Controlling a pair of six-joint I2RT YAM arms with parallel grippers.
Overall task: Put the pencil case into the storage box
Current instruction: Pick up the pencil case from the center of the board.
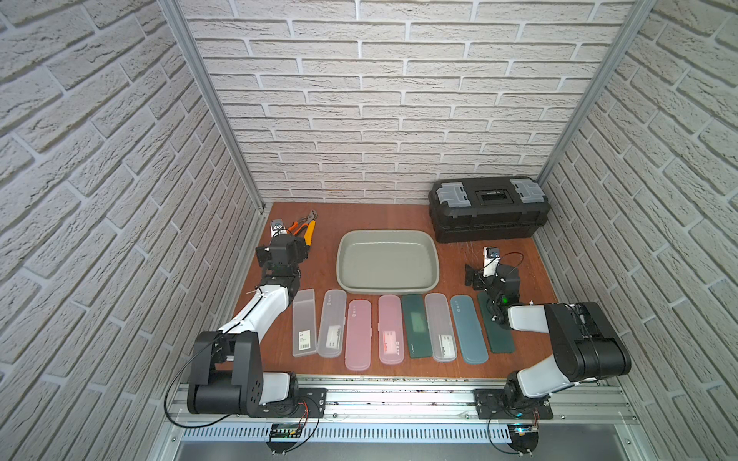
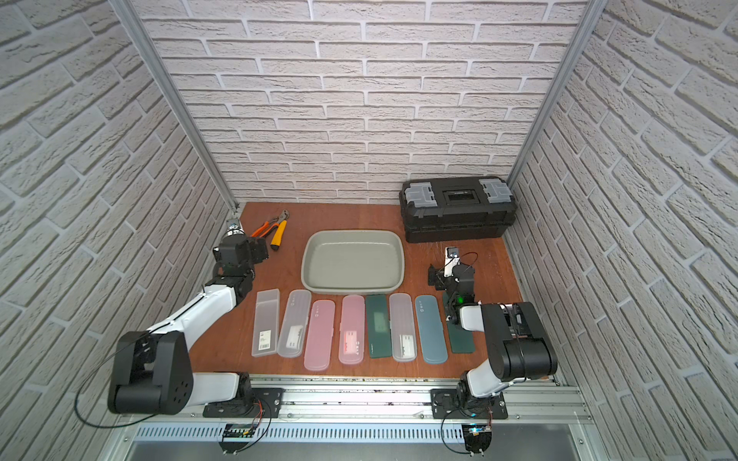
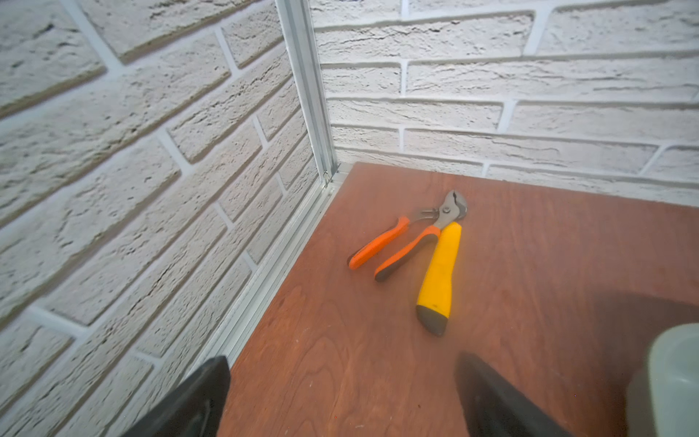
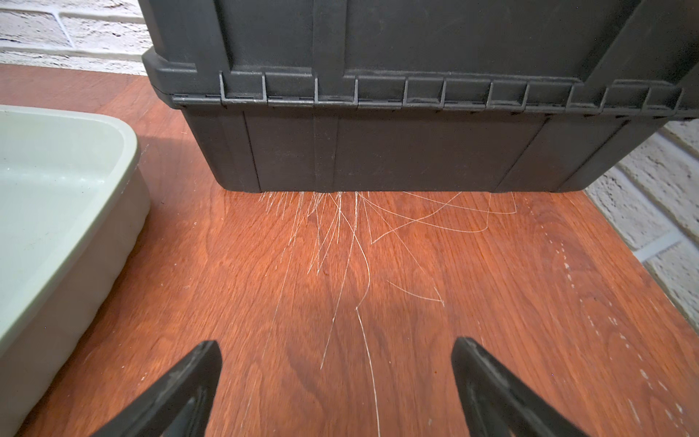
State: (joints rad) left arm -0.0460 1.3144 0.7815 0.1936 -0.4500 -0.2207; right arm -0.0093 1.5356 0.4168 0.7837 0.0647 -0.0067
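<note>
Left gripper point(image 3: 340, 374) gapes wide with nothing between its jaws, only the two dark tips in shot and blurred; ahead on the table point(image 3: 548, 265) lie orange pliers point(image 3: 410, 250) and a yellow handle point(image 3: 440, 272) whose working end is tucked by the pliers' head, so what tool it is I cannot tell. A pale blurred corner at the edge of view is probably the box point(image 3: 677, 378). Right gripper point(image 4: 336, 350) is likewise spread and empty above scratched wood, facing the toolbox point(image 4: 378, 151), whose top is cut off; the box lies to one side, cropped. In both top views the box sits empty mid-table, and eight cases point(image 1: 390, 329) lie flat in a row just in front of it, none inside. The last green case point(image 1: 501, 341) is partly covered by the right arm point(image 1: 527, 317). From above, neither gripper's jaws can be clearly picked out.
</note>
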